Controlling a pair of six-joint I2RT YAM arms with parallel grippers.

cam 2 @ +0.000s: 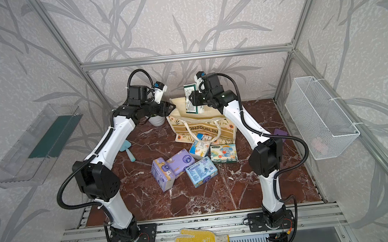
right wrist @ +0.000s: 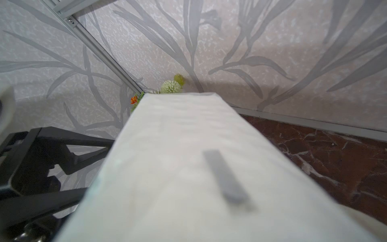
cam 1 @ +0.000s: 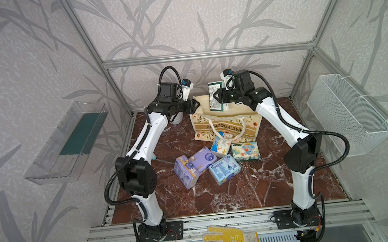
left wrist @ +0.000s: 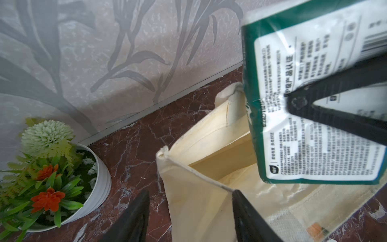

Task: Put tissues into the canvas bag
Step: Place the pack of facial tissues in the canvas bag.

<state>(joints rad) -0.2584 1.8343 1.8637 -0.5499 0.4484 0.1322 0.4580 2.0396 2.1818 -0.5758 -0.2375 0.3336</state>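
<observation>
right gripper (cam 1: 218, 98): we log it clamped on the green-white tissue pack (cam 1: 214, 87), held upright with its lower end at the open mouth of the canvas bag (cam 1: 224, 123). left gripper (left wrist: 190, 197): jaws stand partly apart, a stretch of the bag's side wall between them, not pinched. we count five more on the marble tabletop (cam 1: 219, 196) before the bag: purple packs (cam 1: 204, 158), blue-white packs (cam 1: 224, 169), elephant pack (cam 1: 245, 151).
</observation>
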